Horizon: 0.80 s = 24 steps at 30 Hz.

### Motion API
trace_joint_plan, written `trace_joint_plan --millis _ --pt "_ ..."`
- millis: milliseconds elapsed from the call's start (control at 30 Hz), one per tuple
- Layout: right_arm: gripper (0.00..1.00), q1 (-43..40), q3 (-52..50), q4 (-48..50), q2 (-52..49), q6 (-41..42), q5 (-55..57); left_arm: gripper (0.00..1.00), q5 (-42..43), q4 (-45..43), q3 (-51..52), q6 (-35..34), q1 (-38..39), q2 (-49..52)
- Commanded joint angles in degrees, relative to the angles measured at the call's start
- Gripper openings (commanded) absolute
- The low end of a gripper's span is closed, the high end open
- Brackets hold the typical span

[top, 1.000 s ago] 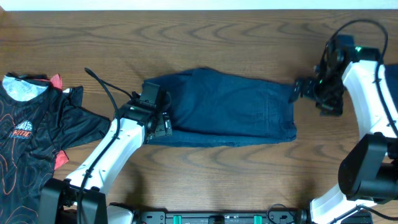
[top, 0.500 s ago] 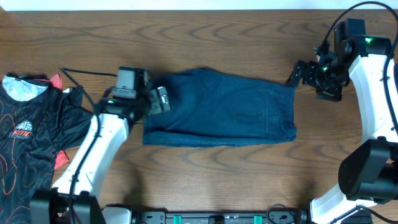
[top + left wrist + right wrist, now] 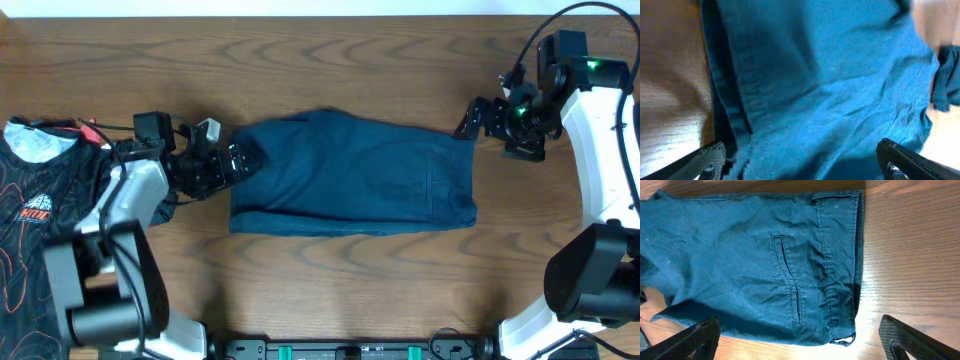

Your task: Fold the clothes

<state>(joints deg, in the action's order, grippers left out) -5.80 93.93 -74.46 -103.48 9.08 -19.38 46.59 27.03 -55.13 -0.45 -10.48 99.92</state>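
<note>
The left gripper (image 3: pixel 238 161) is released, its two fingers (image 3: pixel 707 161) spread wide and clamping nothing. It sits at the left short edge of the blue garment (image 3: pixel 355 175), with that edge right at its fingertips. In its wrist view the blue cloth fills nearly everything ahead of and between the fingers, with a thick seam running away from the tool and a strip of the wooden table (image 3: pixel 330 290) off to one side. Whether the fingertips rest on the fabric or hang just above it cannot be told. The right gripper (image 3: pixel 471 119) is also released, jaws wide apart and holding nothing. It is just beside the garment's far right corner, and contact there cannot be made out from overhead. From its wrist camera the garment lies flat on the table below and ahead of the open fingers (image 3: pixel 692 339), which frame it from the two lower corners of the view. A waistband (image 3: pixel 842 265) runs along the cloth edge nearer the tool's right finger, a slit pocket (image 3: pixel 790 287) lies further in, and a small belt loop (image 3: pixel 844 341) is at the corner closest to the tool. The garment is a wide, folded rectangle stretching between the two grippers. Behind the left gripper, beyond its arm, a black patterned shirt (image 3: pixel 45 215) with red trim lies crumpled, well apart from the blue garment.
</note>
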Motion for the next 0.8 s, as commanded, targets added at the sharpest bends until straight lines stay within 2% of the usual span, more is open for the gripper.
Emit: trace_joint_plan --millis 0,333,600,633,733,767 --pt "0.99 -0.5 1.05 -0.13 0.46 -1.05 -0.83 0.98 4.46 0.26 -0.5 5.88 -0.48 4.72" --pt "0.99 -0.48 1.05 0.39 0.46 -1.03 -2.08 0.98 5.05 -0.15 -0.48 7.54 0.39 9.53" --pt "0.99 -0.44 1.05 0.33 0.46 -1.03 -2.1 1.0 5.49 -1.73 -0.48 7.08 5.95 13.51" --pt "0.99 -0.37 1.05 0.35 0.46 -1.03 -2.08 0.91 5.49 -2.43 -0.48 6.45 6.69 14.14" --pt "0.99 0.0 1.05 0.33 0.46 -1.03 -2.08 0.39 5.46 -4.66 -0.48 3.63 8.07 15.76" --pt "0.99 0.13 1.05 0.31 0.46 -1.03 -2.08 0.25 5.49 -5.05 -0.5 2.8 8.11 15.93"
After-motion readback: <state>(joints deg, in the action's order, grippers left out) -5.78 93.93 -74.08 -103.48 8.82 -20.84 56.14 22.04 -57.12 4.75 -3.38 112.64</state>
